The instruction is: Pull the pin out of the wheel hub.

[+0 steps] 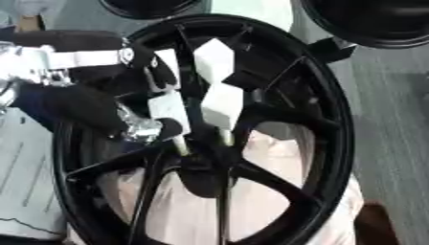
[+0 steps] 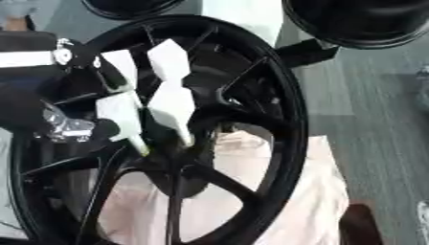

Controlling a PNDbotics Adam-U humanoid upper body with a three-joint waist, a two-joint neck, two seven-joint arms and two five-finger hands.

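Fingers (image 1: 220, 103) of left hand (image 1: 180, 91) white-tipped, reaching down over hub (image 1: 201, 165); pinching or just touching pin (image 1: 180, 145): cannot tell; pin near wheel (image 1: 335, 143) centre, axis along fingers; right hand unseen.

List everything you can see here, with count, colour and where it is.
Black spoked wheel: one, black, centre, filling most of the view.
Wheel hub: one, black, where the spokes meet, lower centre.
Pins: appear to be two thin pale rods, just above the hub at the fingertips.
Pale pink cloth: one, under the wheel.
Dark round objects: two, black, top edge.
Left hand: one, black with white finger segments, from the left, fingers down toward the hub.
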